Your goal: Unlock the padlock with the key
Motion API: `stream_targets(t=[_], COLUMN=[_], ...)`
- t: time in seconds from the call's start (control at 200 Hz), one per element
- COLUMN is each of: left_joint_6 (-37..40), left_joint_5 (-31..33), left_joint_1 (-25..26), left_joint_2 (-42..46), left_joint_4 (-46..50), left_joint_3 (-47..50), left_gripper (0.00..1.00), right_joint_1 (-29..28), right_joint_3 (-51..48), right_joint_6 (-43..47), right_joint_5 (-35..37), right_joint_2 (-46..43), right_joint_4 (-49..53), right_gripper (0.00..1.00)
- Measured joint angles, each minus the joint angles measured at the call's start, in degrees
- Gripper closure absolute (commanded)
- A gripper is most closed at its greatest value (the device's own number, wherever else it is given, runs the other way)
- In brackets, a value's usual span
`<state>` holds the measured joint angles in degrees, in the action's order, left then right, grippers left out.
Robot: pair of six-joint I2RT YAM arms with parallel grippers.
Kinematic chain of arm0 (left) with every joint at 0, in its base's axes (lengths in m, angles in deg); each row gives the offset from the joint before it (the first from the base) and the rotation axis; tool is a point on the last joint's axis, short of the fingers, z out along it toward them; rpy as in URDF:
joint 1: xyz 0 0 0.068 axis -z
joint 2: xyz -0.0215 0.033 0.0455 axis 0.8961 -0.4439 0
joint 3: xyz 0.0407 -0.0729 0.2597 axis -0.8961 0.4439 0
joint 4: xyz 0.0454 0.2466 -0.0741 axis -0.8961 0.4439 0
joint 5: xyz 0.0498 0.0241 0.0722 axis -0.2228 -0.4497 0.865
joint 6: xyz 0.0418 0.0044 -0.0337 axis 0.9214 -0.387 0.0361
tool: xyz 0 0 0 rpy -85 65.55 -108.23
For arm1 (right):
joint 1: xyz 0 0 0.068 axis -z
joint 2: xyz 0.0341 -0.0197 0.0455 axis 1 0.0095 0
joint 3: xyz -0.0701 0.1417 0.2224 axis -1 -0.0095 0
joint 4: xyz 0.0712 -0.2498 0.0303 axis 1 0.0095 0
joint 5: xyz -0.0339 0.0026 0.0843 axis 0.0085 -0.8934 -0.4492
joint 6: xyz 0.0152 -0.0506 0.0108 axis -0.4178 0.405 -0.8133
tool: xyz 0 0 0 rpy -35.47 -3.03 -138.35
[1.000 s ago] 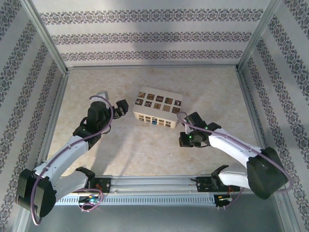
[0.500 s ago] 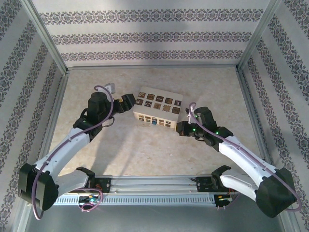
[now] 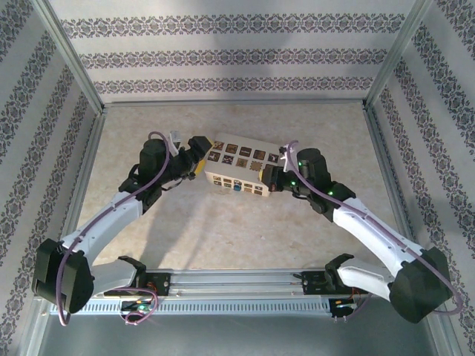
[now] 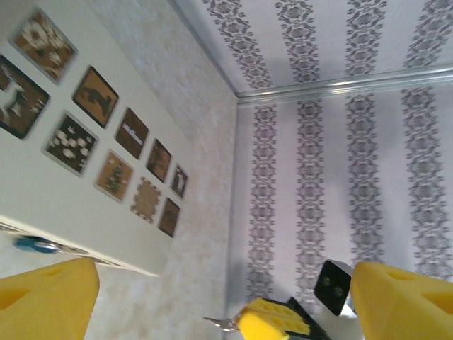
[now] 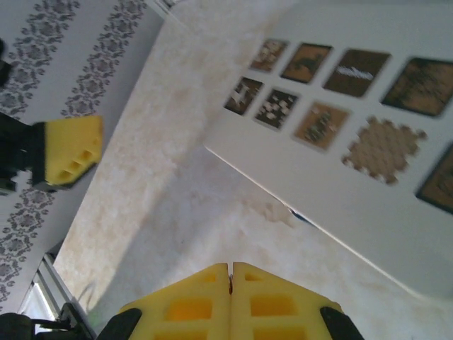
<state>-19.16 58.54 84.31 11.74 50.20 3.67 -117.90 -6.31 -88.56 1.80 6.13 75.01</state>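
The small blue padlock (image 3: 236,188) hangs on the near side of the cream box (image 3: 241,169); it is a blue sliver in the left wrist view (image 4: 32,244) and at the box's lower edge in the right wrist view (image 5: 301,218). My left gripper (image 3: 200,153) is open at the box's left end, its jaws wide apart (image 4: 223,269) with nothing between them. My right gripper (image 3: 266,178) is at the box's right end, shut (image 5: 231,268). The left wrist view shows the key's (image 4: 218,324) silvery tip sticking out of those yellow fingers (image 4: 272,326).
The box lies slanted on the beige table (image 3: 223,230), with dark patterned squares on its top (image 5: 354,142). Patterned walls (image 3: 237,59) stand on three sides with metal posts at the corners. The rail (image 3: 237,285) holding the arm bases runs along the near edge.
Both arms have reached in towards the box. The left gripper moved up and right to the box's left end. The right gripper moved up and left to its right end, still shut.
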Motion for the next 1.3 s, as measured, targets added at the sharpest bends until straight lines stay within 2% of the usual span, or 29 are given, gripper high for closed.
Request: stream_targets(t=[0.29,0.465,0.845,1.299], left_joint_6=[-21.40,-28.83,-35.08,-38.40], left_joint_5=[-2.29,-2.21,-0.46,2.29], left_joint_1=[0.00,0.52,2.32,2.58], left_joint_2=[-2.58,-2.86,-4.02,-5.75], left_joint_4=[-17.31,-22.75,-28.70,-34.27], left_joint_3=[7.34,8.09,8.09,9.97], left_gripper=[0.14,0.17,0.21,0.42], right_joint_1=[-3.50,-5.25,-9.25,-10.84], right_joint_3=[10.32,15.85,23.45,24.35], right_joint_6=[2.80,3.26,4.28,4.09], right_joint_5=[-1.05,-1.55,-2.29,-2.75], right_joint_2=[9.66,15.17,23.69,24.57], right_joint_4=[-5.49,-8.61,-11.43,-12.57], right_gripper=[1.00,1.00,1.00,1.00])
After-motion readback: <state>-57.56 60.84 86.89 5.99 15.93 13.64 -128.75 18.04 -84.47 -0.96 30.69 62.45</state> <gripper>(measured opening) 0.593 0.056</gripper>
